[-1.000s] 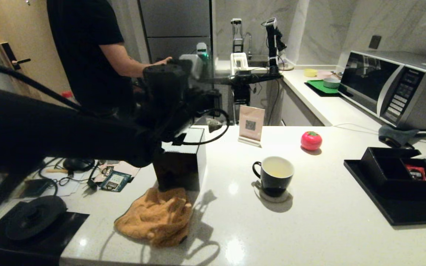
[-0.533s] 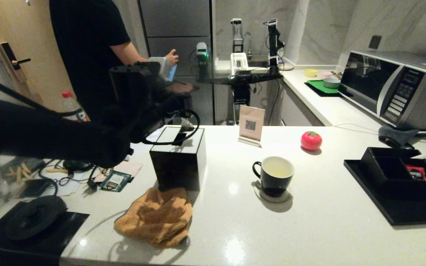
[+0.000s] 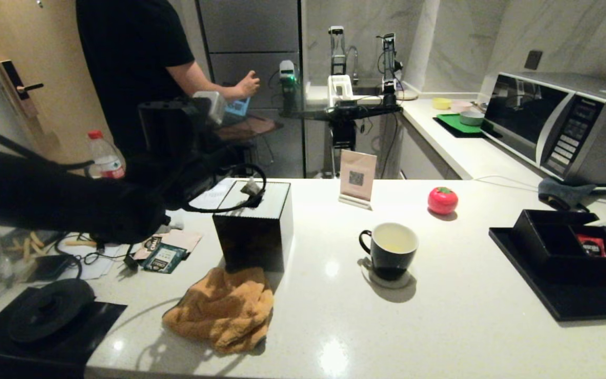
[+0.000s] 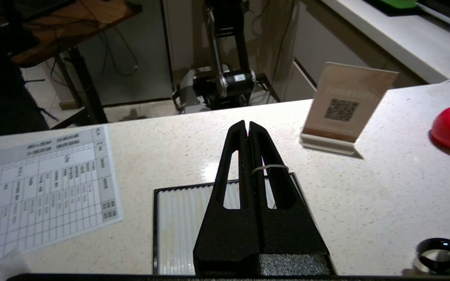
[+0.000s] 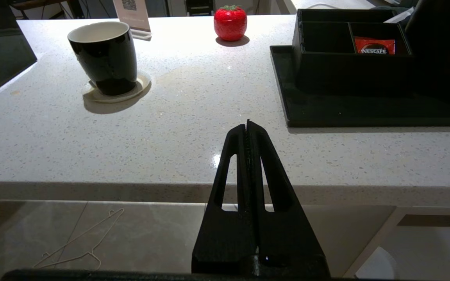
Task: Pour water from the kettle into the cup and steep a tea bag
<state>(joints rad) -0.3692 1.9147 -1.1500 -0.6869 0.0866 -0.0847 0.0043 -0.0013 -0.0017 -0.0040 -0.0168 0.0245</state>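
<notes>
We took the cup (image 3: 390,249) as our landmark: it stood upright on a small coaster (image 3: 387,279) near the middle of the table (image 3: 440,326). Its white inside showed a shallow pale yellowish liquid, which we judged to be the water (image 3: 393,243); so the pour looked done. No tea bag was visible in the cup, and we could not tell whether one lay sunk in it. The kettle itself was not clearly in view; only its round black base (image 3: 50,308) sat far left of the cup, empty.

The left hand (image 4: 247,127) hovered above the black tissue box (image 3: 254,226), left of the cup, fingers pressed together and holding a tea bag; a thin band circled one finger. The right hand (image 5: 247,125) hung off the table's near edge, right of and nearer than the cup, fingers together, empty.

Right of the cup a black tray (image 3: 555,300) carried a compartment box with a red sachet (image 3: 591,246). A person in black stood behind the table.

Our judgement: water in; steeping either finished or not begun.
</notes>
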